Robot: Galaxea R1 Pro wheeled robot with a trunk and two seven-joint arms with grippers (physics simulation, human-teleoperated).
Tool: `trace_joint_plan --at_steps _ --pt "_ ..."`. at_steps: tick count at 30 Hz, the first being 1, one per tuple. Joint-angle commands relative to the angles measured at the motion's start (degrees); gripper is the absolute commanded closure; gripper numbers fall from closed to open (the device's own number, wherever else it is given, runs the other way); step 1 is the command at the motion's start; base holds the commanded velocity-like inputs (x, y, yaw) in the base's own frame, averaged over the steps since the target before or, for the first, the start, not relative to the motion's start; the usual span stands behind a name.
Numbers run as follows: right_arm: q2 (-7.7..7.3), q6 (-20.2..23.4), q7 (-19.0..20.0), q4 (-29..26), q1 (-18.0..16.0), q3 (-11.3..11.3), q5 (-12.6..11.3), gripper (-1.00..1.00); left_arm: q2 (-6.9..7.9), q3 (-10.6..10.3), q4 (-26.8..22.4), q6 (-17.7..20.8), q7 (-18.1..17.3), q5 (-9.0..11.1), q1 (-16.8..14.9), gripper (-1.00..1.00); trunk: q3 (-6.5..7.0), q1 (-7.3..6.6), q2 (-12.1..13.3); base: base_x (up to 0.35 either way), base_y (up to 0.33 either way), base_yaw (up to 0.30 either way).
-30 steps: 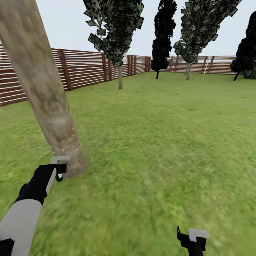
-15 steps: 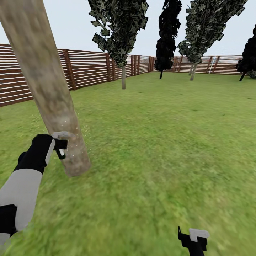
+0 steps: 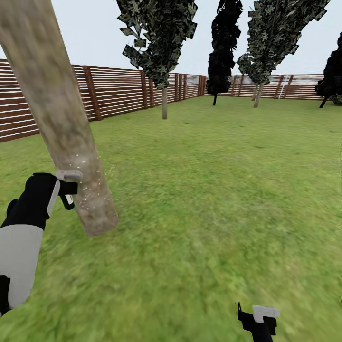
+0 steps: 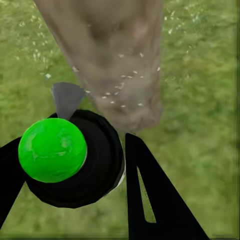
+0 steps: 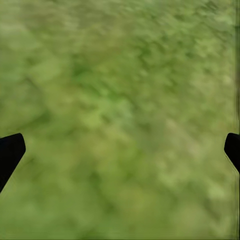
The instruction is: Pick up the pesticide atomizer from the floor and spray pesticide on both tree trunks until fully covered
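A thick pale grey-brown tree trunk (image 3: 61, 128) leans across the left of the head view, and my left gripper (image 3: 66, 187) is held right beside its lower part. That gripper (image 4: 75, 167) is shut on the pesticide atomizer (image 4: 52, 150), a black body with a bright green ball and a grey nozzle aimed at the trunk (image 4: 112, 55). Pale pesticide specks (image 3: 90, 187) dot the bark (image 4: 122, 90) and the grass beside it. A second tree (image 3: 164, 102) with grey-green foliage stands further back by the fence. My right gripper (image 3: 259, 320) hangs open low over the grass, fingertips far apart.
A brown slatted fence (image 3: 114, 90) rings the lawn (image 3: 213, 180). Further back stand another pale-trunked tree (image 3: 258, 97) and thin black-foliaged trees (image 3: 221, 52) (image 3: 331, 71). Open grass stretches to the right of and behind the near trunk.
My left arm has risen along the trunk with the atomizer, and the specks now reach higher on the bark. The view shifted slightly at first. The right gripper stayed put.
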Motion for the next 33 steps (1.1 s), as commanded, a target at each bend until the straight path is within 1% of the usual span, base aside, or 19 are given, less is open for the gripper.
trace_joint_plan --at_steps 1,4,6,10,14,16,19,22,25,28,33 --pt "0.02 -0.1 -0.2 0.0 0.0 -0.2 0.4 -1.00 -0.05 0.0 0.0 0.2 -0.3 -0.7 0.2 1.00 -0.05 -0.01 0.0 0.000 -0.268 0.000" --pt "0.02 -0.1 -0.2 0.0 0.0 -0.2 0.4 -1.00 -0.22 -0.1 0.8 0.0 0.4 -0.7 0.8 1.00 -0.05 -0.01 0.0 0.000 -0.270 0.000" --pt "0.02 -0.1 -0.2 0.0 0.0 -0.1 0.4 -1.00 -0.20 0.0 2.6 -0.4 1.4 -0.7 1.1 1.00 -0.05 -0.01 0.0 0.000 -0.272 0.072" --pt "0.10 -0.1 -0.2 0.0 0.0 -0.1 0.4 -1.00 -0.25 0.2 3.8 -0.5 2.5 -0.8 1.1 1.00 -0.05 -0.01 0.0 0.000 -0.272 0.233" --pt "0.11 -0.1 -0.2 0.0 0.0 -0.1 0.4 -1.00 -0.32 0.2 4.0 -0.6 5.1 -0.7 1.2 1.00 -0.05 -0.01 0.0 0.000 -0.272 0.276" --pt "0.11 -0.1 -0.2 0.0 0.0 -0.1 0.4 -1.00 -0.40 0.2 4.0 -0.6 5.2 -0.7 1.4 1.00 -0.05 -0.01 0.0 0.014 -0.272 0.240" --pt "0.07 -0.1 -0.2 0.0 0.0 -0.2 0.4 -1.00 -0.43 0.2 4.7 -0.6 5.3 -0.7 1.5 1.00 -0.05 -0.01 0.0 0.133 -0.262 0.040" --pt "0.02 -0.2 -0.2 0.0 0.0 -0.2 0.4 -1.00 -0.43 0.2 4.9 -0.6 6.2 -0.7 1.5 1.00 -0.05 -0.01 0.0 0.177 -0.243 0.002" --pt "0.02 -0.1 -0.2 0.0 0.0 -0.2 0.4 -1.00 -0.43 0.2 7.3 -0.7 6.5 -0.7 1.5 1.00 -0.05 -0.01 0.0 0.110 -0.255 0.000" --pt "0.02 -0.1 -0.2 0.0 0.0 -0.2 0.4 -1.00 -0.41 0.2 8.0 -0.7 6.5 -0.7 1.5 1.00 -0.05 -0.01 0.0 0.009 -0.273 0.002" --pt "0.07 -0.1 -0.2 0.0 0.0 -0.1 0.4 -1.00 -0.36 0.3 8.0 -0.7 6.5 -0.8 1.5 1.00 -0.05 -0.01 0.0 0.001 -0.275 0.185"
